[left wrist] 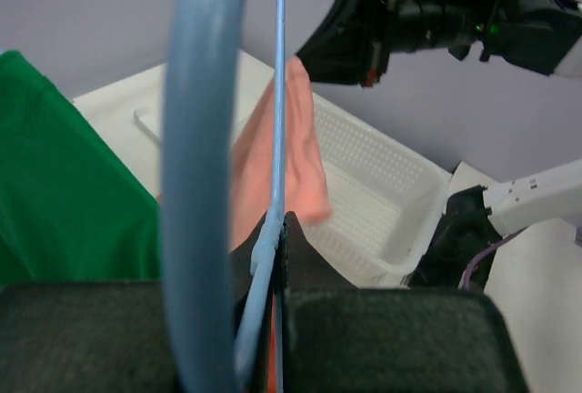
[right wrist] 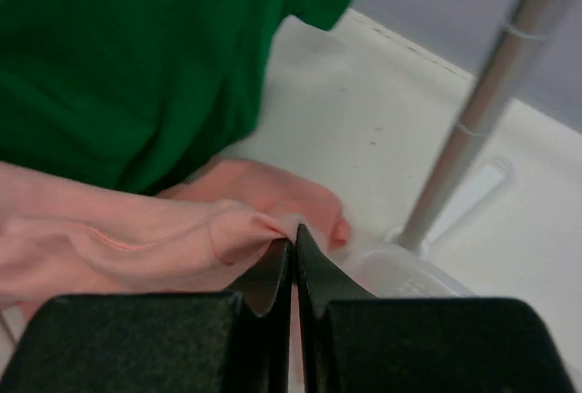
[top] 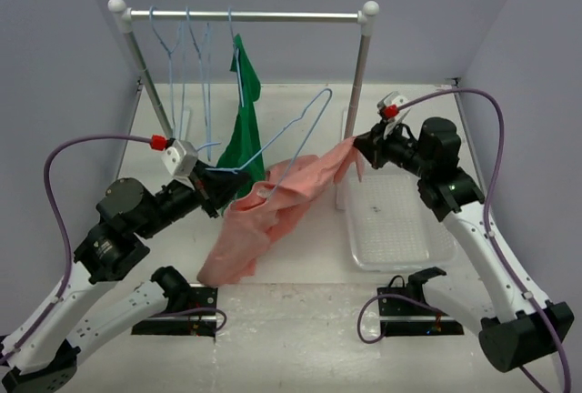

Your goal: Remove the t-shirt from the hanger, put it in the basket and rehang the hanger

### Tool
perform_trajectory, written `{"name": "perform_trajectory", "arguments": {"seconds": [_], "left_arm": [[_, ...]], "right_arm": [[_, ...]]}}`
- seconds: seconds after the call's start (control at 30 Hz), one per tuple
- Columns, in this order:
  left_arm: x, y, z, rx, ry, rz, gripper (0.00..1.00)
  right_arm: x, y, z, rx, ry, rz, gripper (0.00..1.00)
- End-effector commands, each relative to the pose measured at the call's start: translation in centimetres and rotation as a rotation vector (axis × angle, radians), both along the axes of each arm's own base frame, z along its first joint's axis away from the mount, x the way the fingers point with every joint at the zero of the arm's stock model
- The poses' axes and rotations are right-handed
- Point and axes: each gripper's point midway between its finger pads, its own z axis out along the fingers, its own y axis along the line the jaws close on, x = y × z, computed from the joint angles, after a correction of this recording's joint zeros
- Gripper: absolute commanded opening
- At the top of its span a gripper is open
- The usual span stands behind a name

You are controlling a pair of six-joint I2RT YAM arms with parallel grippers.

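The salmon-pink t-shirt (top: 273, 206) stretches across the middle of the table, partly draped over a tilted light-blue wire hanger (top: 325, 93). My left gripper (top: 218, 184) is shut on the hanger's wire. In the left wrist view the hanger (left wrist: 195, 138) passes close by, pinched in my left gripper (left wrist: 278, 229), with the t-shirt (left wrist: 300, 156) behind it. My right gripper (top: 356, 146) is shut on the shirt's right end and holds it up. In the right wrist view my right gripper (right wrist: 293, 238) pinches a fold of the t-shirt (right wrist: 136, 238).
A dark green t-shirt (top: 241, 129) and several bare blue hangers (top: 182, 47) hang on the grey rail (top: 245, 15). The rail's right post (top: 356, 84) stands just behind my right gripper. A clear plastic basket (top: 396, 220) sits on the table at the right.
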Motion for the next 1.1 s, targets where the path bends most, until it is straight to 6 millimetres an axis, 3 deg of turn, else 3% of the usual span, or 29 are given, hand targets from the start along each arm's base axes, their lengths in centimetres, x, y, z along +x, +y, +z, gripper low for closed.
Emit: {"name": "perform_trajectory", "arguments": {"seconds": [0.0,0.07,0.2,0.33,0.4,0.43,0.5,0.53,0.6,0.63,0.7,0.73,0.8,0.83,0.87,0.9,0.93,0.97,1.07], "left_arm": [[1.4,-0.8,5.5,-0.214,-0.142,0.026,0.0],[2.8,-1.4,6.7,-0.247,-0.154,0.055,0.0],[6.2,-2.8,7.7,-0.242,-0.119,0.131,0.0],[10.9,0.0,8.2,-0.306,-0.049,0.428,0.0],[11.8,0.3,8.0,-0.299,-0.037,0.479,0.0],[12.0,0.3,7.8,-0.279,-0.042,0.486,0.0],[12.2,0.1,7.2,-0.262,-0.029,0.488,0.0],[12.1,-0.1,6.8,-0.247,-0.032,0.478,0.0],[12.1,-0.3,6.1,-0.233,-0.025,0.468,0.0],[12.0,-0.6,5.9,-0.224,-0.027,0.452,0.0],[11.8,-0.7,5.2,-0.204,-0.022,0.439,0.0],[11.8,-0.8,4.9,-0.196,-0.019,0.435,0.0],[11.9,-0.9,4.4,-0.18,-0.013,0.433,0.0],[11.8,-1.0,4.4,-0.178,-0.012,0.428,0.0],[11.8,-1.1,3.3,-0.14,0.006,0.428,0.0],[11.8,-1.3,3.1,-0.133,0.007,0.419,0.0],[11.9,-1.3,2.9,-0.127,0.008,0.42,0.0],[11.9,-1.3,2.7,-0.116,0.008,0.417,0.0],[11.9,-1.3,2.6,-0.103,0.004,0.418,0.0]], "right_arm": [[-4.4,3.9,2.7,-0.013,-0.167,0.265,0.0],[-5.6,4.9,2.5,0.001,-0.159,0.307,0.0],[-6.8,5.5,4.3,0.032,-0.184,0.303,0.0],[-8.2,5.8,8.5,0.08,-0.232,0.317,0.0],[-8.5,5.5,12.2,0.135,-0.29,0.292,0.0],[-8.9,5.0,15.5,0.196,-0.318,0.256,0.0],[-8.5,4.7,18.2,0.21,-0.328,0.225,0.0],[-9.1,3.6,22.8,0.248,-0.409,0.178,0.0],[-9.0,2.6,26.1,0.28,-0.438,0.121,0.0],[-8.5,1.3,29.7,0.323,-0.494,0.033,0.0],[-8.2,0.1,32.6,0.345,-0.544,-0.036,0.0],[-8.3,-0.8,35.7,0.379,-0.6,-0.081,0.0],[-7.9,-2.5,38.6,0.414,-0.651,-0.172,0.0],[-10.1,-4.2,42.3,0.475,-0.732,-0.202,0.0],[-8.3,-4.0,42.6,0.455,-0.74,-0.237,0.0],[-8.1,-5.4,43.9,0.487,-0.762,-0.313,0.0],[-10.2,-7.1,46.5,0.512,-0.848,-0.345,0.0],[-9.1,-6.9,46.8,0.504,-0.858,-0.361,0.0],[-10.9,-9.5,48.6,0.509,-0.953,-0.457,0.0]]}}
